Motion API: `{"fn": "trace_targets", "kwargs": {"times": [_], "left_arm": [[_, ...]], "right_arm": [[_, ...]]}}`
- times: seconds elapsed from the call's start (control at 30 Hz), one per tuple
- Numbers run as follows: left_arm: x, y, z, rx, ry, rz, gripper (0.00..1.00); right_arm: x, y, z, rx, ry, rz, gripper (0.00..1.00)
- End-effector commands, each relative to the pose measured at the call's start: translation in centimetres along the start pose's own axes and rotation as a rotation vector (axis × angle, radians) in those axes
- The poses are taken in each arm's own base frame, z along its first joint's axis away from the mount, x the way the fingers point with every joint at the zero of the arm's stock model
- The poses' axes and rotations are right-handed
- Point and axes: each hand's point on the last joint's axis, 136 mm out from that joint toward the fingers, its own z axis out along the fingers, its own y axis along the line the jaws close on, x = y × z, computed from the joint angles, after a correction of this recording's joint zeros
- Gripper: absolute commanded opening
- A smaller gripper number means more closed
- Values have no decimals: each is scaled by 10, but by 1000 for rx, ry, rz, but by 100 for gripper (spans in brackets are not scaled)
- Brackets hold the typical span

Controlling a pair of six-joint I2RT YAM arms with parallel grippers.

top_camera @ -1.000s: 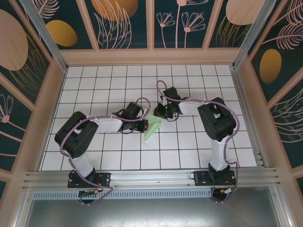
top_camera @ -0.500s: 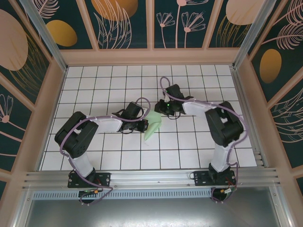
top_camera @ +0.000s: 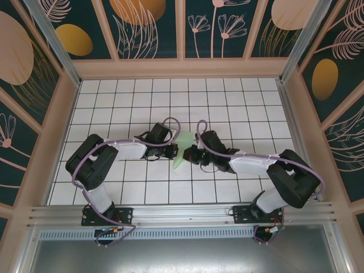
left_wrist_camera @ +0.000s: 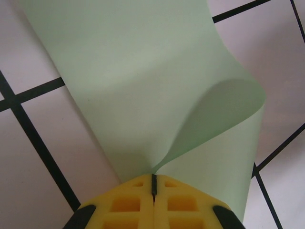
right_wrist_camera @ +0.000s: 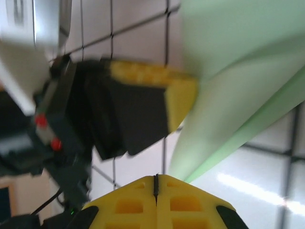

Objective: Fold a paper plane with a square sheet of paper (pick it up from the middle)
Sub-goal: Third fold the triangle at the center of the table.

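At table (top_camera: pixel 114 187) centre: paper plane (left_wrist_camera: pixel 143 71) pinched in left gripper (left_wrist_camera: pixel 153 179). Right gripper (right_wrist_camera: pixel 155 177) closed alongside, hiding plane's edge.

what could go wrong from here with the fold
1. The left gripper is shut on just a narrow edge of the paper plane, so a tug could make it slip or tear.
2. The paper bulges up in a loose curl rather than a flat crease, so the fold may spring open.
3. The right gripper, shut, sits very close to the left one by the paper's tip, and they could knock together.
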Motion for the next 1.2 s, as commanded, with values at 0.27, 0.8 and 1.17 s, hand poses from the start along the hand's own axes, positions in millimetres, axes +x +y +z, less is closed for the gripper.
{"fn": "trace_targets", "kwargs": {"times": [0.27,0.8,1.17], "left_arm": [[17,9,5,-14,50,-23,2],[20,8,7,-4,63,-21,3],[21,9,7,-6,67,-19,3]], "right_arm": [[16,5,39,-10,22,72,3],[24,-18,50,74,61,94,4],[34,-33,53,101,89,109,5]]}}
